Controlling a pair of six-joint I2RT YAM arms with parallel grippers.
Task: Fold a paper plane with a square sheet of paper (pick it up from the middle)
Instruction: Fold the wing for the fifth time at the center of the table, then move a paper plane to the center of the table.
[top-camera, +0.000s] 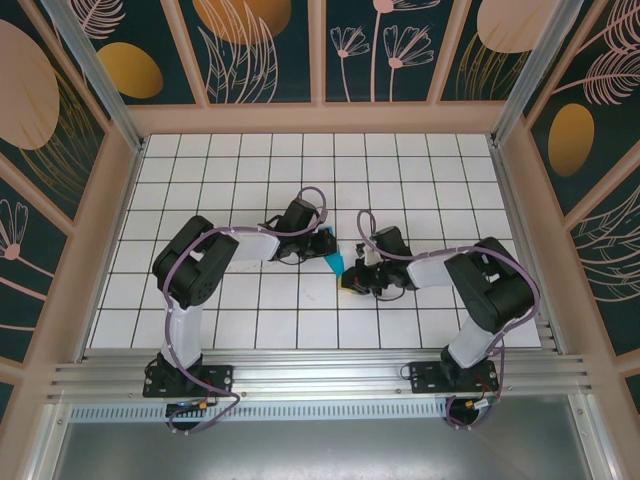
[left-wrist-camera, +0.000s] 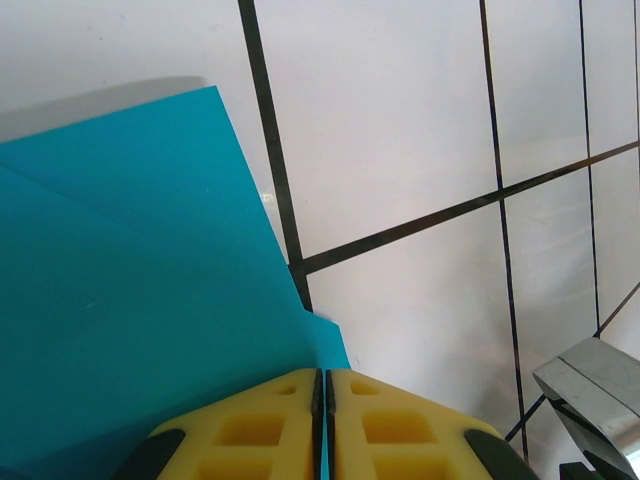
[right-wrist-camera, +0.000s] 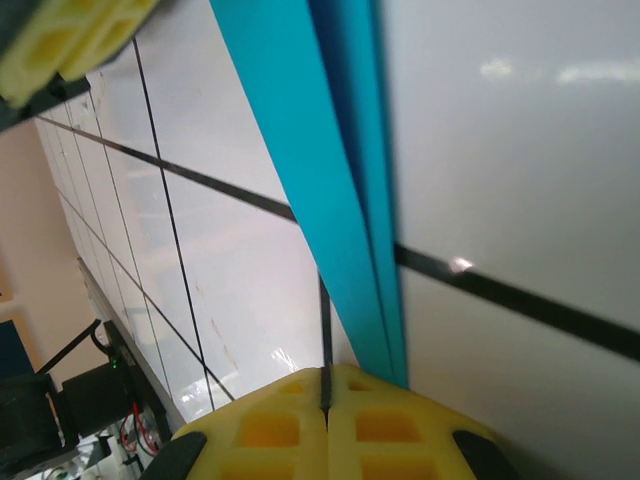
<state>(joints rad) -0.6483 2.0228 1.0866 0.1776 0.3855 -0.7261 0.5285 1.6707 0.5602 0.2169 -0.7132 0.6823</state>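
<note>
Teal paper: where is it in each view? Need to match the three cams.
Top external: teal paper, a small patch mid-frame.
Left wrist: a broad sheet across the left half.
Right wrist: a narrow, edge-on band from top centre to bottom centre.
Shared landmark: black grid lines of the white table.

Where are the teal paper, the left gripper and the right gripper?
teal paper (left-wrist-camera: 120, 300), left wrist view, on its flat face.
left gripper (left-wrist-camera: 322, 378), left wrist view, between the tips of its fingers.
right gripper (right-wrist-camera: 325, 375), right wrist view, between the tips of its fingers.
</note>
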